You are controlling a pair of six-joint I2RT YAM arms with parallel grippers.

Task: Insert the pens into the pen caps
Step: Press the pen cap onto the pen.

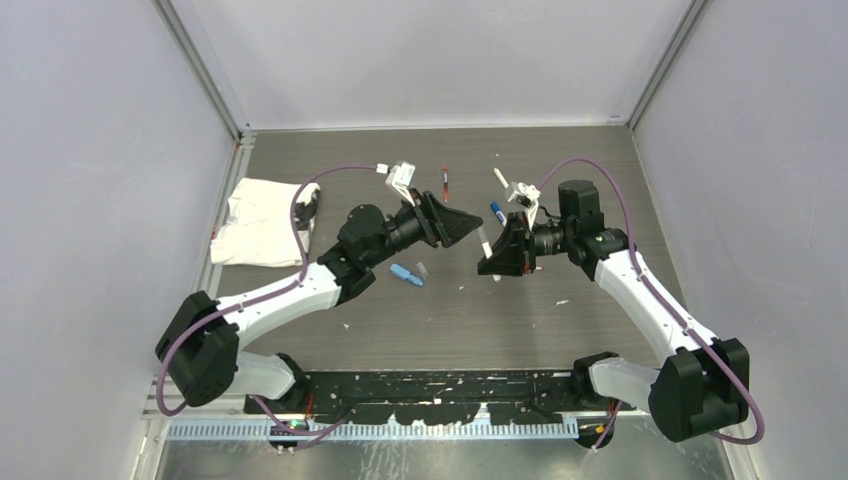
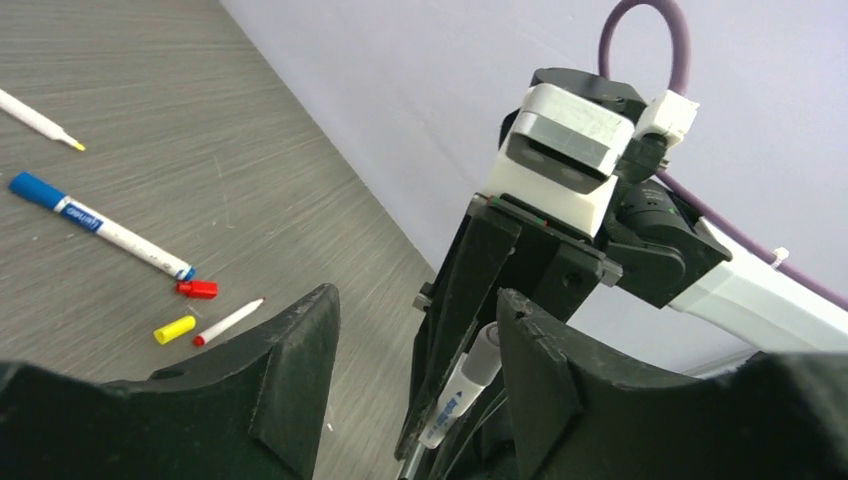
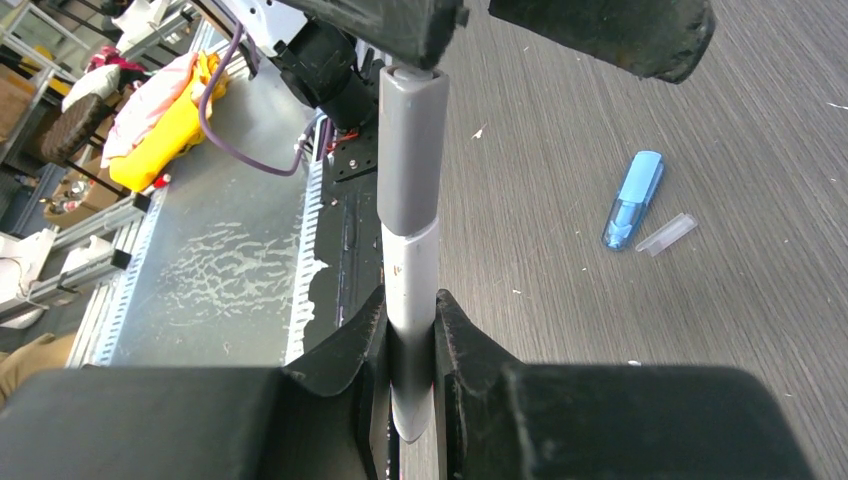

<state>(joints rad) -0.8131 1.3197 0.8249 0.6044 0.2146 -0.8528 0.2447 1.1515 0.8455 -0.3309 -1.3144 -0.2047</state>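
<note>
My right pincer (image 3: 410,335) clamps the pen (image 3: 412,275) by its barrel, grey cap (image 3: 410,150) seated on the far end. Its long axis points into my left pincer (image 2: 418,305), spread at the cap's tip.

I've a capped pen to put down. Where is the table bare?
Bare table lies near centre, between left arm and right arm, and far left behind the cloth. Crowded: loose pens at far centre, and the blue piece by the left arm.
</note>
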